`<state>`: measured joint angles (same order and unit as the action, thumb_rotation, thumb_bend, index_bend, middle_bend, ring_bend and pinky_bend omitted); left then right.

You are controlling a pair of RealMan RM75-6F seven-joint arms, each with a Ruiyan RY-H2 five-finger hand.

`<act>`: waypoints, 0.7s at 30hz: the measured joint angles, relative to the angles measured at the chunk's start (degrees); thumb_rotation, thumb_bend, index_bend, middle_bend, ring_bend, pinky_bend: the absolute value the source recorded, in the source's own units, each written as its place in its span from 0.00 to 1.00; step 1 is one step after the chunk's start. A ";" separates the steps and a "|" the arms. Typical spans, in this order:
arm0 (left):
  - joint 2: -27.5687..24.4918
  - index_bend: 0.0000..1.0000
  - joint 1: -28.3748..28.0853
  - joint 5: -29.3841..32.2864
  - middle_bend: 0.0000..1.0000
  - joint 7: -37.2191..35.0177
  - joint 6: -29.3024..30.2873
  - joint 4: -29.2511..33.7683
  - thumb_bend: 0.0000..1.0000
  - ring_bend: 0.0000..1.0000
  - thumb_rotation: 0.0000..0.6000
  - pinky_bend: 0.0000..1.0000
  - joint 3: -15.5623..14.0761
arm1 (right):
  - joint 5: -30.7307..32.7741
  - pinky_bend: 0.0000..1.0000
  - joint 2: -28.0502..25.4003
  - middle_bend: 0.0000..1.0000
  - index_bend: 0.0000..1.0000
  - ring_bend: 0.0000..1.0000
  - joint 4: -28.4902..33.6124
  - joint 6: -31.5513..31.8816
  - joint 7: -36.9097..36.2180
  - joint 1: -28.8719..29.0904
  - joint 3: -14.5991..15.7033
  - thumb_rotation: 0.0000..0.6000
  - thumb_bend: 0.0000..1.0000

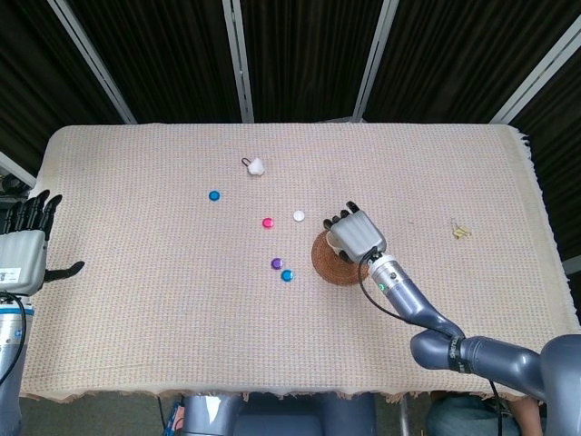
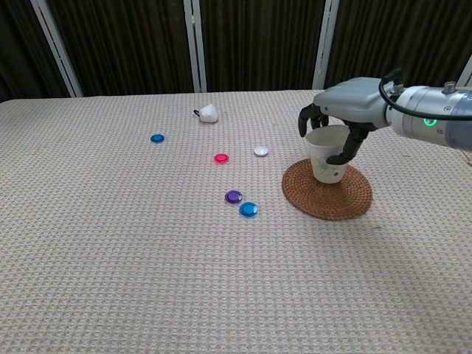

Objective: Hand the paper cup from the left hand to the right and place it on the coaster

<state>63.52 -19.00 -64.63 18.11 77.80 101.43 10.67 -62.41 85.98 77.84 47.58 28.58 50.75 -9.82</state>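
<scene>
The white paper cup (image 2: 327,156) with a green print stands upright over the round woven coaster (image 2: 327,193), its base at the coaster's middle; I cannot tell whether it rests there. My right hand (image 2: 349,104) grips the cup from above, fingers curled round its rim. In the head view the right hand (image 1: 356,234) covers the cup and the coaster's (image 1: 325,261) upper right part. At the table's far left edge my left hand (image 1: 23,247) holds nothing, with its fingers apart.
Small discs lie left of the coaster: purple (image 2: 233,197), blue (image 2: 248,209), pink (image 2: 220,158), white (image 2: 261,150), and another blue (image 2: 157,138) further left. A white tuft (image 2: 209,113) sits at the back. A small yellow scrap (image 1: 461,232) lies far right.
</scene>
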 measured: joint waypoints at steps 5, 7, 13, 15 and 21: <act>0.21 0.00 -0.09 0.08 0.00 0.45 -0.23 -0.02 0.00 0.00 1.00 0.00 -0.09 | -1.05 0.17 -1.30 0.39 0.30 0.29 0.59 0.09 -1.23 -1.02 1.33 1.00 0.22; 0.33 0.00 -0.11 0.03 0.00 0.67 -0.20 -0.02 0.00 0.00 1.00 0.00 -0.14 | -1.49 0.17 -1.46 0.39 0.30 0.29 0.71 0.27 -1.87 -1.37 1.69 1.00 0.22; 0.46 0.00 -0.06 0.03 0.00 0.95 -0.16 0.09 0.00 0.00 1.00 0.00 -0.20 | -2.49 0.17 -1.37 0.38 0.27 0.28 1.32 1.35 -3.39 -1.70 1.47 1.00 0.18; 0.44 0.00 -0.05 0.05 0.00 0.99 -0.18 0.11 0.00 0.00 1.00 0.00 -0.18 | -2.59 0.17 -1.30 0.27 0.12 0.22 1.44 1.48 -3.44 -1.64 1.34 1.00 0.05; 0.31 0.00 0.03 -0.06 0.00 0.69 -0.16 0.15 0.00 0.00 1.00 0.00 -0.11 | -1.54 0.17 -1.60 0.02 0.00 0.08 2.66 1.70 -2.70 -1.78 1.26 1.00 0.00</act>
<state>63.83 -18.97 -64.70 18.80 77.64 101.59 10.56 -63.96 84.38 80.49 49.28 25.88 48.97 -8.55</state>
